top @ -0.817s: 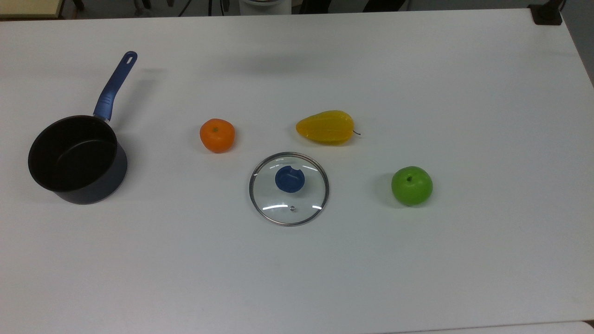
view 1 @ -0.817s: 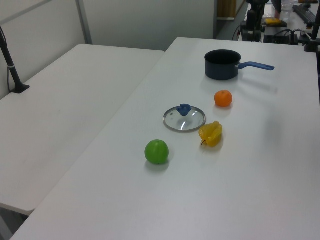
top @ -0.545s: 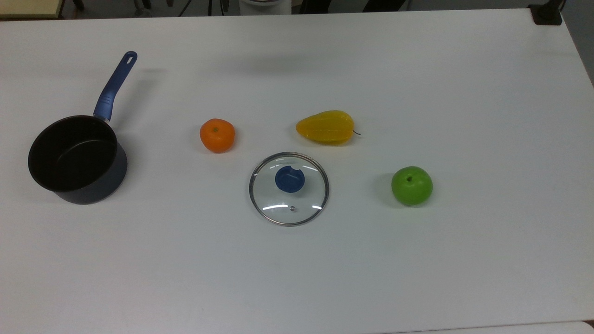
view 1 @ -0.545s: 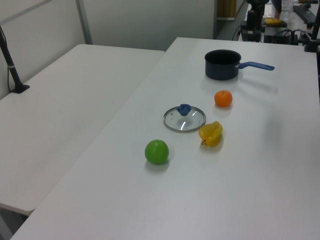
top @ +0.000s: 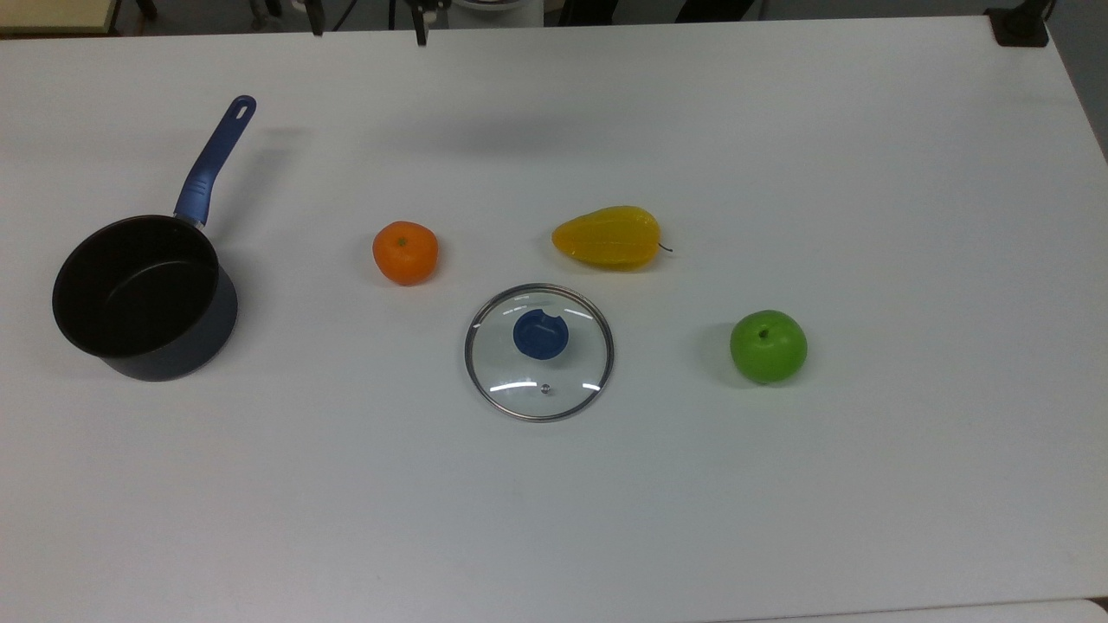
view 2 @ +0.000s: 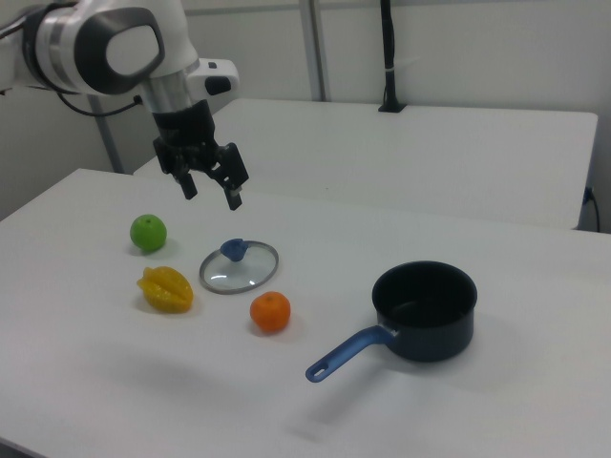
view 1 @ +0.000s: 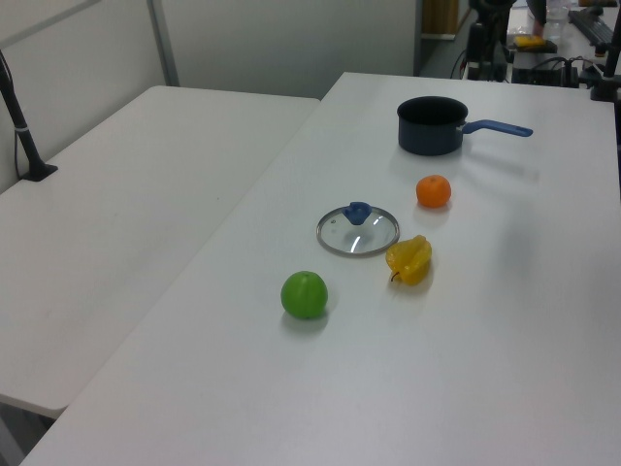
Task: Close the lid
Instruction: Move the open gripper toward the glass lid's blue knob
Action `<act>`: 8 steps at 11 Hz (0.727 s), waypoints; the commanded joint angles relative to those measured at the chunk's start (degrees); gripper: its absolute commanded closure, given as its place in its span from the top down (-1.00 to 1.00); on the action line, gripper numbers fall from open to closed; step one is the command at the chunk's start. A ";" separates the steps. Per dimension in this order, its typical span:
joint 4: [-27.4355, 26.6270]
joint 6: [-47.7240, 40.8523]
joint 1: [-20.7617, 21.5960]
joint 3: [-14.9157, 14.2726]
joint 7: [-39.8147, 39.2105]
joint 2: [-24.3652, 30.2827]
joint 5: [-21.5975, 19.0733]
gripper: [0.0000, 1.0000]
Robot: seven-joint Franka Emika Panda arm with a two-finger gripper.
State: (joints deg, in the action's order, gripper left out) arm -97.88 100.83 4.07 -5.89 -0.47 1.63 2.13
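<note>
Glass lid (top: 539,352) lies flat on the table (top: 866,173), well apart from the pot (top: 143,298), orange (top: 405,252) between them. The gripper (view 2: 211,189) hangs high over the table's edge, away from the lid, fingers spread. A slip off the blue knob (top: 541,334) could drop it.

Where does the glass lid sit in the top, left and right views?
Top view: the lid lies flat near the table's centre, below the gap between orange and yellow fruit.
Left view: lid at mid-frame, between the green apple and the orange.
Right view: lid left of centre, below the open gripper.
Shared landmark: the orange beside it.
</note>
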 commanded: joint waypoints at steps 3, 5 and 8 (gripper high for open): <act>-0.82 17.79 6.98 -0.17 18.62 -9.51 -0.73 1.00; -0.82 24.56 8.66 -0.17 23.92 -13.91 -0.46 1.00; -0.73 32.83 11.04 -0.17 27.26 -20.86 1.64 1.00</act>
State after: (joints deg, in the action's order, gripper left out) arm -98.53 128.22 13.35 -5.60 22.98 -15.38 1.47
